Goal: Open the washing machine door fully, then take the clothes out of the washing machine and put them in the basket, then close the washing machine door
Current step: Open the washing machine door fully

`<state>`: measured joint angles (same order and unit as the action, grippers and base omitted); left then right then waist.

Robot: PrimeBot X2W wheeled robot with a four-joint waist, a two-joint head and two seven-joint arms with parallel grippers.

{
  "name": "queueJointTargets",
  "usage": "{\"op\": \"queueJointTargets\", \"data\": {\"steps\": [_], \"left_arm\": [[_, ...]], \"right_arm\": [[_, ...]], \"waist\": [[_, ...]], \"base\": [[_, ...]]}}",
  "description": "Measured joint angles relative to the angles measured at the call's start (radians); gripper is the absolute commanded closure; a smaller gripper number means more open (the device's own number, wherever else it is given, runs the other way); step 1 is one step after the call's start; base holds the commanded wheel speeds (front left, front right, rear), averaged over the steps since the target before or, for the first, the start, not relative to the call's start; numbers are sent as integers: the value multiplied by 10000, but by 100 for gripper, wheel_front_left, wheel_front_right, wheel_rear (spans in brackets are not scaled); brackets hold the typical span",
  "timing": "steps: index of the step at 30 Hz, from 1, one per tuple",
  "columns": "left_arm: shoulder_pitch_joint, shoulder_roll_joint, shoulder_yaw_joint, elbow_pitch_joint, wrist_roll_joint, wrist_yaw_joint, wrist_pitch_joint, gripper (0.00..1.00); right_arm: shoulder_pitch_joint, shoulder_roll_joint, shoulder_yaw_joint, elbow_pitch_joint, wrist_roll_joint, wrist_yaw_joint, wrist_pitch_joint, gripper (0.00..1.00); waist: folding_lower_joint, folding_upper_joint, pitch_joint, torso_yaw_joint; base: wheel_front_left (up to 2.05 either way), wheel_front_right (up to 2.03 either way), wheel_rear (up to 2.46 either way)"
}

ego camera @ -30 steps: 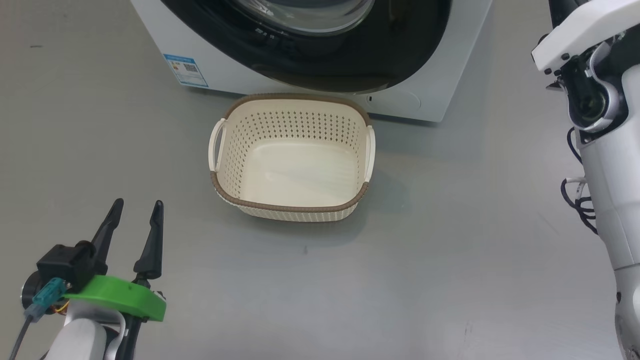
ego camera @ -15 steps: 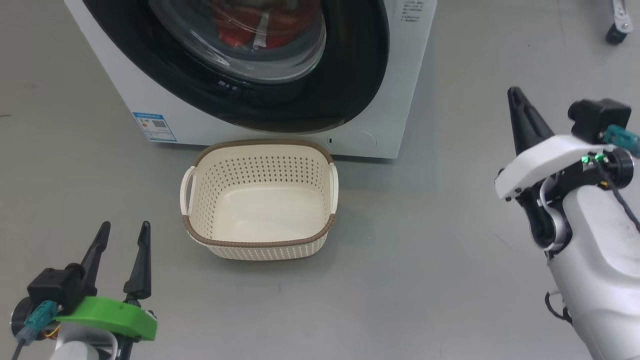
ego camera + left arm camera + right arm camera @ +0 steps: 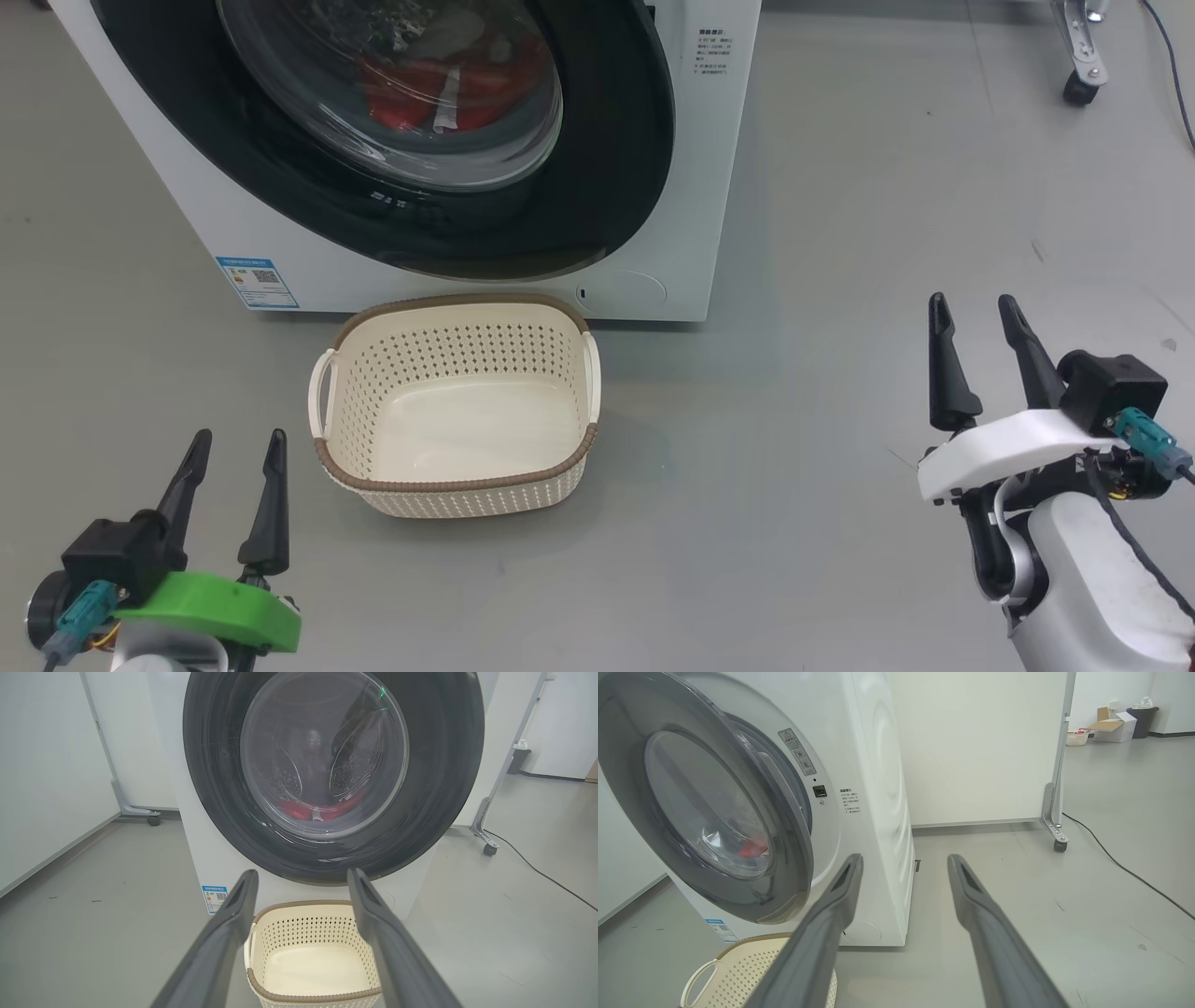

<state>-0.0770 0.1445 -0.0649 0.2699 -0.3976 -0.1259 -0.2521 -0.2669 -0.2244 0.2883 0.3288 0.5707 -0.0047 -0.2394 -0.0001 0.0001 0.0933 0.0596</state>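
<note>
The white washing machine [image 3: 714, 187] stands at the top of the head view. Its black-rimmed washing machine door [image 3: 607, 140] is ajar: the right wrist view shows the door [image 3: 789, 858] standing off the front panel. Red clothes [image 3: 401, 98] with a white piece lie in the drum behind the glass, and the clothes [image 3: 322, 810] also show low in the window. The cream basket [image 3: 448, 485] sits on the floor before the machine with nothing in it. My left gripper [image 3: 239, 436] is open at lower left. My right gripper [image 3: 971, 301] is open at lower right, away from the door.
Grey floor lies all around. A partition foot on a caster [image 3: 1078, 89] and a black cable [image 3: 1111, 858] are to the right of the machine. White wall panels [image 3: 46, 765] stand to its left. Boxes and a bin [image 3: 1115, 718] sit far back.
The head camera has tilted up, bringing more of the door and the clothes into view. My right arm has come down to lower right and its jaws have opened. The left gripper stays open.
</note>
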Motion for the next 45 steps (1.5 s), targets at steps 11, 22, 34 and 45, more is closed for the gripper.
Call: {"op": "queueJointTargets", "data": {"steps": [11, 22, 34, 45], "left_arm": [[54, -59, -2, -81, 140, 0, 0, 0], [64, -77, 23, -119, 196, 0, 0, 0], [151, -117, 23, -123, 209, 0, 0, 0], [176, -113, -23, -123, 213, -2, 0, 0]], "right_arm": [[1190, 186, 178, -957, -644, -420, -54, 0], [1622, 211, 119, -1657, -853, -523, -88, 0], [2039, 234, 40, -2253, -1003, -606, -100, 0], [2233, 324, -31, -2568, -1095, -677, -100, 0]], "waist": [[0, 0, 46, 10], [0, 0, 54, 47], [0, 0, 67, 70], [0, 0, 129, 103]], "base": [[0, 0, 0], [0, 0, 0], [0, 0, 0], [0, 0, 0]]}}
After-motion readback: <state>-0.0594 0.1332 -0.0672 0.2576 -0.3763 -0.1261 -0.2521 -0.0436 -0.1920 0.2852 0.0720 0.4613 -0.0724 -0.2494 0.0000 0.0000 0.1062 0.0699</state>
